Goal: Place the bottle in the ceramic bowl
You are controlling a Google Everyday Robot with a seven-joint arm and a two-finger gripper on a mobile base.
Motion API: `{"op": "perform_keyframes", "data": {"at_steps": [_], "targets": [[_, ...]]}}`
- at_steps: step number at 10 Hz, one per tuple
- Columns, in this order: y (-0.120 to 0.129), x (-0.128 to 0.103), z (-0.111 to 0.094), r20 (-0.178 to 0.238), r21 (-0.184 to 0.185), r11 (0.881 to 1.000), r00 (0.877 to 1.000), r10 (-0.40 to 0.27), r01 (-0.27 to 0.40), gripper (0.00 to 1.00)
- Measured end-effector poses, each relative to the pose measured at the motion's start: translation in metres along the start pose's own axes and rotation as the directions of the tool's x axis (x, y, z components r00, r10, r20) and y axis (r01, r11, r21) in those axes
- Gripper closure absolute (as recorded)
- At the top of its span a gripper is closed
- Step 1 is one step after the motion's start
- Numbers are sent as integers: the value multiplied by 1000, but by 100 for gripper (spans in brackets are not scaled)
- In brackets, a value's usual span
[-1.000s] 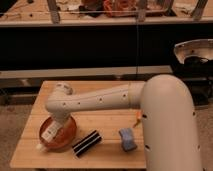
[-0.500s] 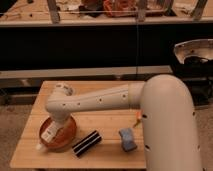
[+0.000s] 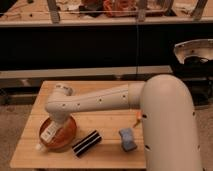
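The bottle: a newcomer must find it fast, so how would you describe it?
On the wooden table, look at the orange-brown bowl near the front left corner, under the arm's gripper. The bottle lies tilted across its left rim: small, white, labelled, unlike the black bar beside.

The ceramic bowl (image 3: 64,138) sits at the counter's (image 3: 107,92) front left. The bottle (image 3: 48,133) lies tilted across the bowl's left rim — the end effector (image 3: 56,123) just above it. Right of the bowl lies a ribbed bar (image 3: 86,143); farther right, a small block (image 3: 127,138).
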Motion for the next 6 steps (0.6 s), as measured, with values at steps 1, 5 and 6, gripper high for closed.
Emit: {"op": "perform_keyframes", "data": {"at_steps": [1,5,6], "targets": [[0,0,0,0,2,1000,1000,-2,2,45],[-2,-2,0,0,8,1000,1000,-8,8,26],[-2,-2,-1,0,9,1000,1000,-11,11,27]]}}
